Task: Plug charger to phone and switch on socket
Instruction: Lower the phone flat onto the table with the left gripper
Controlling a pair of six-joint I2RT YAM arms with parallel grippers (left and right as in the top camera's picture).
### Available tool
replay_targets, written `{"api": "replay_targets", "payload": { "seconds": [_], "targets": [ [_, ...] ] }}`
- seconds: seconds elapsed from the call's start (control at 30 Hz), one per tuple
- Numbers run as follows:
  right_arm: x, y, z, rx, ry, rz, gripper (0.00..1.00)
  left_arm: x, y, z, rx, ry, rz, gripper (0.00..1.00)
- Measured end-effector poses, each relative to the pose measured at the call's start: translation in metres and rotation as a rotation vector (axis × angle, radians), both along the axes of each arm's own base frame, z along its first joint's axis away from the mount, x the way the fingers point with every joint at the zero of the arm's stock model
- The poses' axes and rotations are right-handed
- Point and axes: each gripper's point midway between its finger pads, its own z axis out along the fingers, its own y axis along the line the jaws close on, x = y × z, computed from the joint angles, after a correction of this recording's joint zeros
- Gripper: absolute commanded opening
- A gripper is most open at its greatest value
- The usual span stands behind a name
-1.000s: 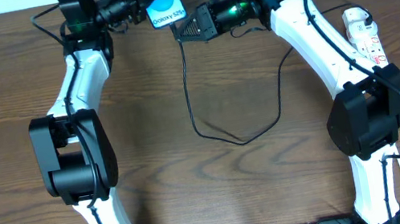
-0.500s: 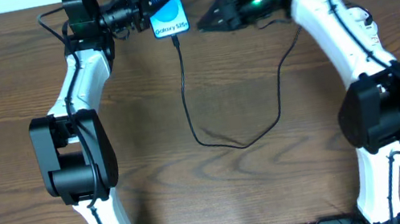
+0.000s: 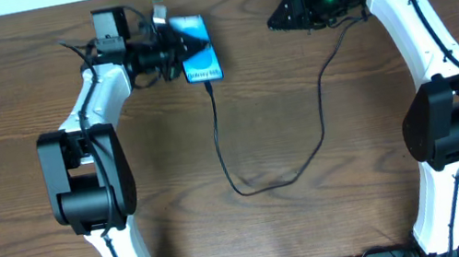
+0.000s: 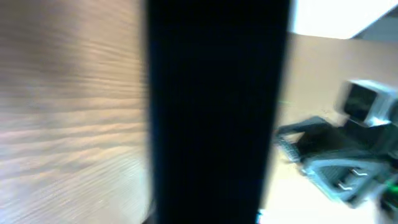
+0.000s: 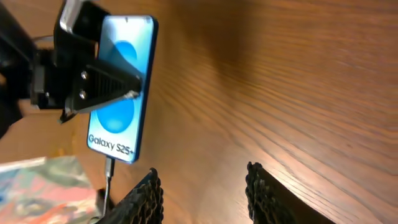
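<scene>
The left end effector (image 3: pixel 175 52) pinched the phone (image 3: pixel 203 51), rigid and probably slick, best held by its edges; the right end effector (image 5: pixel 202 186) gaped, empty.

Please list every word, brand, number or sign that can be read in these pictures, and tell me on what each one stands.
"Galaxy S25+": dark letters near the lower end of the slim rectangular smartphone with a bright blue screen, read in the right wrist view.
Overhead view: the same dark line on the screen is too small to read with certainty.
Left wrist view: blurred, no text to read.
</scene>
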Motion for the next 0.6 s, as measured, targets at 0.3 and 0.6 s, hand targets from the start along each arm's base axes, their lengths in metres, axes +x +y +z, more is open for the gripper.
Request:
{"api": "replay_targets", "payload": {
  "seconds": [0.3,0.6],
  "targets": [
    [-0.004,-0.004,-0.015,-0.118,0.007,-0.009,0.44,-0.012,-0.023,-0.026,0.159,-0.054,-0.058,0.07],
    [-0.005,-0.007,-0.021,-0.169,0.009,-0.013,0.45,-0.014,-0.027,-0.060,0.200,-0.008,-0.071,0.07]
  ]
}}
